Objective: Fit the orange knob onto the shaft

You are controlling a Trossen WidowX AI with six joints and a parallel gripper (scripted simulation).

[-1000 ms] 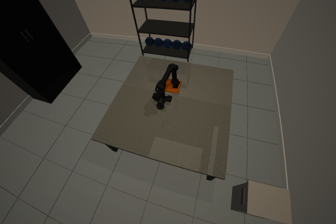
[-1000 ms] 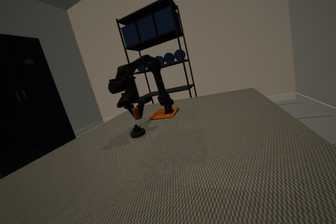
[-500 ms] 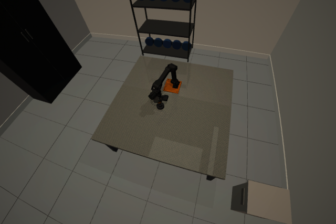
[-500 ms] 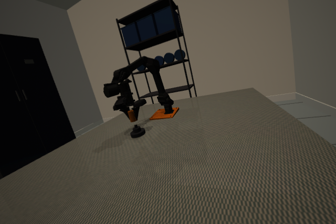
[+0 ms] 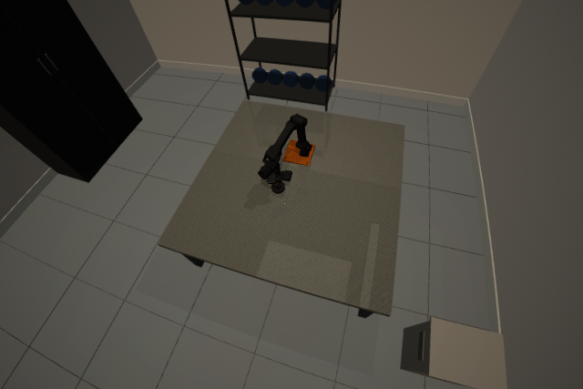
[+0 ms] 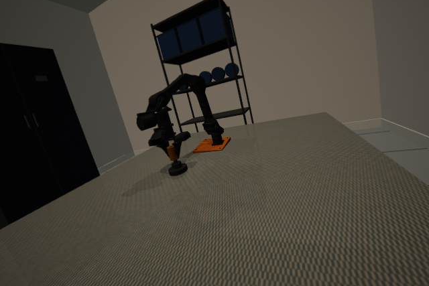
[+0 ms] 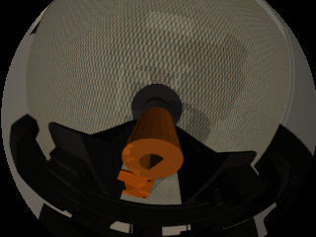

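The orange knob (image 6: 171,153) (image 7: 157,125) is upright between the fingers of my gripper (image 6: 173,151) (image 7: 154,126), which is shut on it. The wrist view shows the knob's open top with a D-shaped hole. The round dark pedestal (image 5: 278,189) (image 6: 177,170) (image 7: 143,101) stands on the table, below the knob. In the exterior view the knob's lower end is at or just above the shaft (image 6: 175,161), over the pedestal; whether they touch is too small to tell. The knob's underside and the shaft's flat side are hidden.
The arm's orange base plate (image 5: 292,158) (image 6: 202,147) (image 7: 139,188) lies on the table (image 5: 329,215) (image 6: 277,199), behind the pedestal in the top and exterior views. A shelf rack (image 5: 287,50) (image 6: 221,114) stands beyond the table's far edge.
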